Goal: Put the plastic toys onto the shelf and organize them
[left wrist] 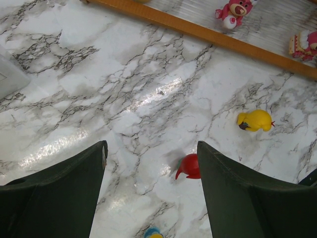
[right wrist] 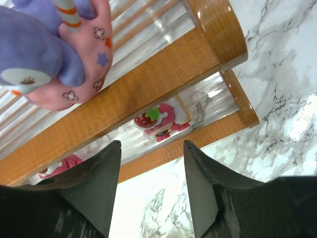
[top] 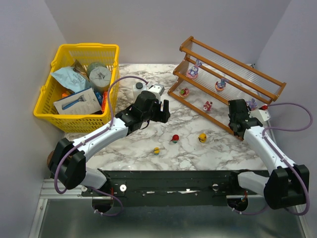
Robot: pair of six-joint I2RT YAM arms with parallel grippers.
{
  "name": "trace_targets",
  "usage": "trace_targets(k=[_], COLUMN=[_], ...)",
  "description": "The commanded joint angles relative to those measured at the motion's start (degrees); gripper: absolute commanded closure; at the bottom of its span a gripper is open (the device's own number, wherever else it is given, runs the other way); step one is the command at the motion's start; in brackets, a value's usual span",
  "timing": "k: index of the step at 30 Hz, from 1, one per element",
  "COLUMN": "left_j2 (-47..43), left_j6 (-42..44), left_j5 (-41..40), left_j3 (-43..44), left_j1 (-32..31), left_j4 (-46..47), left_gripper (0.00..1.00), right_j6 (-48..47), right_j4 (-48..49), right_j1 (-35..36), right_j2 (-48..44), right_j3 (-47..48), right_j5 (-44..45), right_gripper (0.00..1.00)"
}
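Across the grey-veined marble table (top: pixel 198 161), boxed in by plain pale walls, we see three strays: a red toy (top: pixel 175 138), a yellow toy (top: pixel 202 138) and a yellow-blue toy (top: pixel 156 150). Others sit on the shelf (top: pixel 237 74) at back right. Our left gripper (left wrist: pixel 151 148) gapes wide and empty above the red toy. Our right gripper (right wrist: pixel 151 146), jaws apart, holds nothing just beside a bunny (right wrist: pixel 54 49) at the shelf's end. A yellow basket (top: pixel 49 106) stands back left.

Top external camera: high behind the arm bases (top: pixel 74 171), looking down over the white marble-patterned tabletop (top: pixel 223 153). Left wrist camera: near that tabletop, facing down. Right wrist camera: close against the slanted brown-railed, clear-panelled rack (right wrist: pixel 148 84), visible in all views.
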Motion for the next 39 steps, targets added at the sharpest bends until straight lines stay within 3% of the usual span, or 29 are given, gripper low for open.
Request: trace_targets(k=[1,15,20,27,31,39], left_j2=[-0.03,-0.82,-0.82,-1.17,-1.7,-2.49], left_j6=[-0.35,-0.97,-0.97,-0.79,-0.7,-0.53], left_j5=[0.49,0.49,0.66,0.58,0.4,-0.21], left_j3=[0.12,-0.76,-0.85,-1.02,-1.11,-1.46], left_j1=[0.3,0.3,0.3,0.3,0.39,0.3], left_j4=[-0.28,0.6,0.86,0.86,0.69,0.51], left_gripper=[0.18,0.18,0.15,0.06,0.01,0.01], right_j6=[-5.27,-31.91,-29.64,-18.04,-15.04,-11.97], right_j4=[-0.58,2.58,2.32,0.3,-0.05,0.3], right_j1=[-0.41,0.47,5.64,22.51,26.48,28.86], right_j2=[-2.34,-11.03,-13.5,-7.72,-2.7,3.54], right_j3=[1.08,-3.04,-6.21,-5.78,-4.72,-4.37], right_j5=[-2.67,-29.48,-28.27,-20.0,-17.71,-13.32], right_gripper=[0.35,0.16,0.15,0.14,0.15,0.25])
